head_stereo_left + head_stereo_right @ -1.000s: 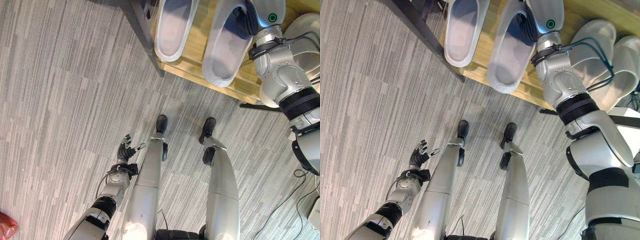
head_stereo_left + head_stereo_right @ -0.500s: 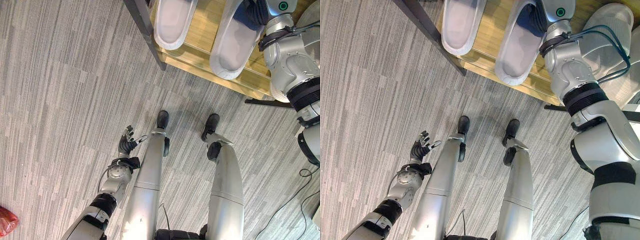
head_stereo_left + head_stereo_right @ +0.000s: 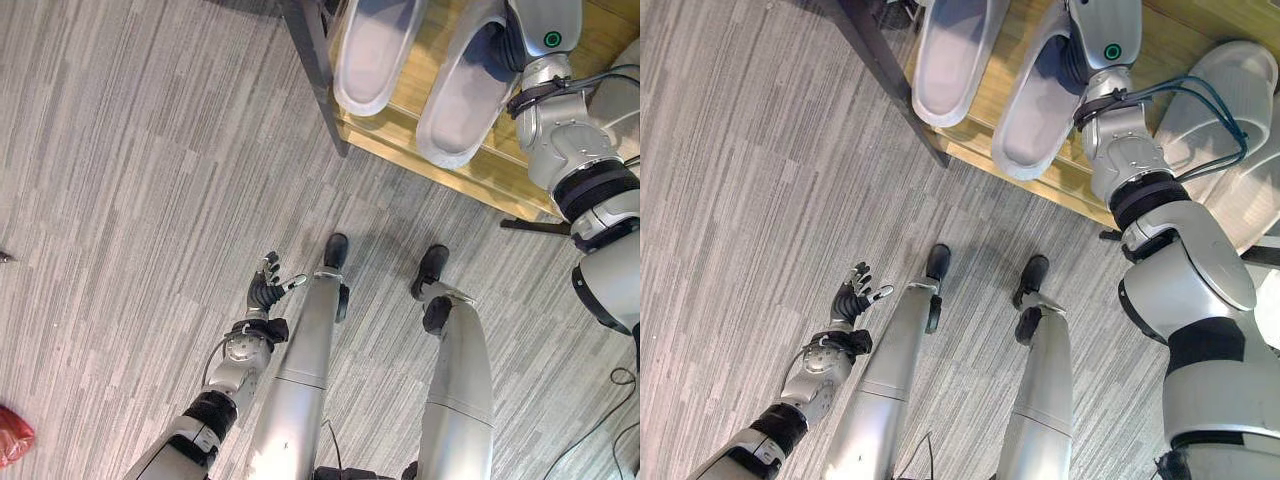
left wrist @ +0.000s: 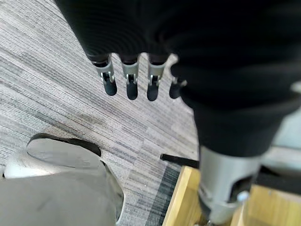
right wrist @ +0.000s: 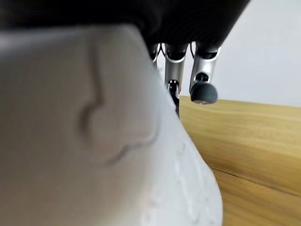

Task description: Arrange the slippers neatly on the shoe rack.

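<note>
Two pale grey slippers lie side by side, toes inward, on the wooden shoe rack's (image 3: 490, 172) shelf. The left slipper (image 3: 375, 50) lies free. The right slipper (image 3: 460, 100) overhangs the shelf's front edge with its heel. My right hand (image 3: 497, 45) is at this slipper's strap. In the right wrist view the white strap (image 5: 94, 141) looms close, the fingers (image 5: 203, 80) curl over it above the shelf board (image 5: 254, 136), and the thumb is hidden. Down by my left side, my left hand (image 3: 265, 292) hangs open with nothing in it, its fingers (image 4: 131, 87) over the carpet.
Two more white slippers (image 3: 1215, 90) lie to the right, behind my right arm. The rack's dark metal leg (image 3: 315, 60) stands at its left corner. A red thing (image 3: 12, 437) lies on the grey carpet at the lower left.
The whole picture has shifted, so the camera has moved. My right hand stays at the right slipper's strap and my left hand still hangs open.
</note>
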